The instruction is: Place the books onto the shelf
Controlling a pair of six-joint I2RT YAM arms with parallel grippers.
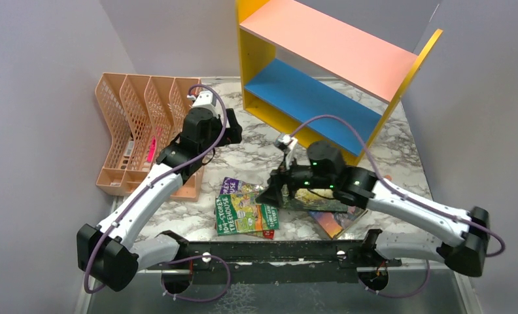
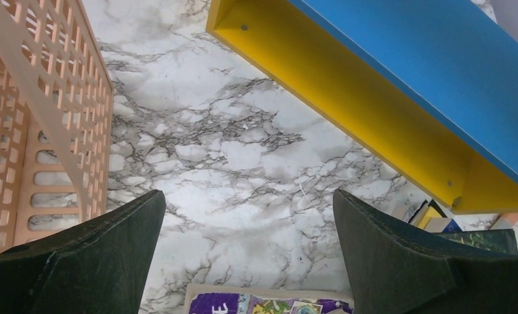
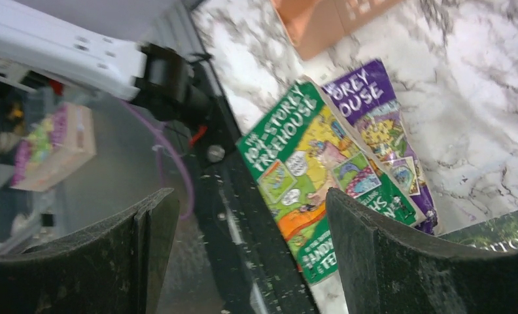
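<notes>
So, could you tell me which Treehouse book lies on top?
The green Treehouse book: its whole cover shows, while the purple one is partly covered beneath it.

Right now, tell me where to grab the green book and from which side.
Grip its spine, the near long edge, and come in low from the near side. The green book lies flat, cover up, on the purple book. Holding it by the spine should keep it shut.
</notes>
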